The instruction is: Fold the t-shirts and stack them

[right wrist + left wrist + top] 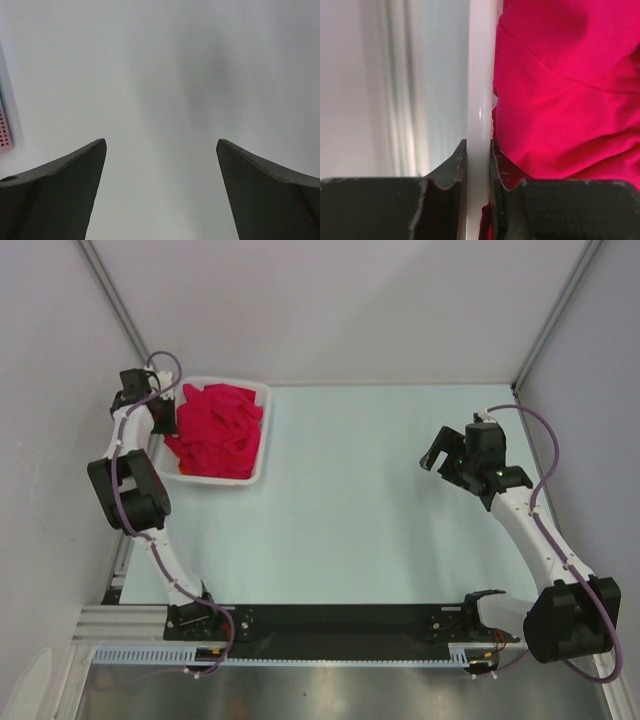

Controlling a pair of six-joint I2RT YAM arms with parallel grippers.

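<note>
First, overhead: basket [264, 435], far left on table [380, 520], holds crumpled red t-shirts [218, 430], heap lying long far-to-near. Left gripper [165, 425] at its left rim; right gripper [440, 462] over the table. Left wrist: I see jaws pinching the basket wall, shirts just inside. Right wrist: fingers [65, 190] wide apart, holding nothing.

Overhead camera looks down from behind. Left wrist camera hugs the white plastic basket [479, 100] at ten o'clock, shared overhead; right faces pale tabletop [160, 75].
</note>
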